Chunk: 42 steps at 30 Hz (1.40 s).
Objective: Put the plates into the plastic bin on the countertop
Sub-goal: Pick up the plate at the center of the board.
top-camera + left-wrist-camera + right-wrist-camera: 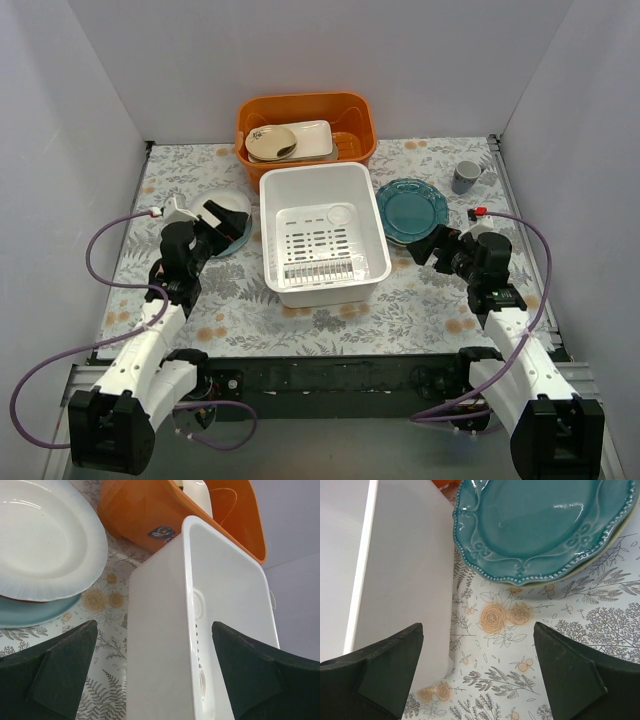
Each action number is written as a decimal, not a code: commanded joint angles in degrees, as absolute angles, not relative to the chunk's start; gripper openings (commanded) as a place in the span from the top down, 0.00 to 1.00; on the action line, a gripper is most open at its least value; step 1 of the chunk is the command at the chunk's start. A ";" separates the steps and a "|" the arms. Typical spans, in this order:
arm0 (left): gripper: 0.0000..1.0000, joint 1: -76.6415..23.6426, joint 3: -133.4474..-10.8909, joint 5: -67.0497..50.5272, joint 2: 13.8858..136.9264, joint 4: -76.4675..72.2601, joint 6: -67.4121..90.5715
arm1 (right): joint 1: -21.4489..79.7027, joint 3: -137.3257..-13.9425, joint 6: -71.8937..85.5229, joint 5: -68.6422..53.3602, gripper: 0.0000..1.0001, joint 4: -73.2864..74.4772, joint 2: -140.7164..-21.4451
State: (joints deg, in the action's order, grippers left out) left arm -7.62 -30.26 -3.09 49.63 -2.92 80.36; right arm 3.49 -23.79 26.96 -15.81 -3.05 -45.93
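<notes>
The white plastic bin (372,232) stands in the middle of the flowered countertop (420,300), with nothing in it. A scalloped teal plate (412,210) lies to its right on top of a paler plate (615,536). A stack of plates (232,214) lies to its left: a pale plate (45,540) on top, a light blue one (35,614) below. My left gripper (218,228) hovers open at the stack's near edge and holds nothing. In the left wrist view the bin's wall (160,630) runs between its fingers. My right gripper (425,248) is open over bare countertop just short of the teal plate (540,525).
An orange tub (305,112) stands behind the bin and holds a beige oval dish (271,142) with a dark leaf-like mark and a cream tray. A grey mug (465,177) sits at the back right. White walls close in the left, right and back.
</notes>
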 commanded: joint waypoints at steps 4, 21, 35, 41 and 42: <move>0.02 -7.21 -33.75 1.23 54.04 2.55 83.75 | 3.43 -23.20 27.42 -19.34 0.02 -8.26 -49.13; 0.02 4.99 -27.79 -14.48 63.36 -4.21 97.19 | 3.34 -21.00 30.67 -21.80 0.02 -15.47 -52.12; 0.13 9.14 -22.32 -18.11 68.91 -17.58 103.71 | 2.99 -20.39 31.64 -22.15 0.02 -18.63 -54.49; 0.29 9.67 -22.76 -16.17 68.55 -16.88 103.45 | 2.90 -20.57 31.73 -22.76 0.02 -20.04 -55.90; 0.30 9.84 -22.76 -15.65 68.90 -17.14 103.10 | 2.64 -20.74 31.47 -22.59 0.02 -19.43 -56.07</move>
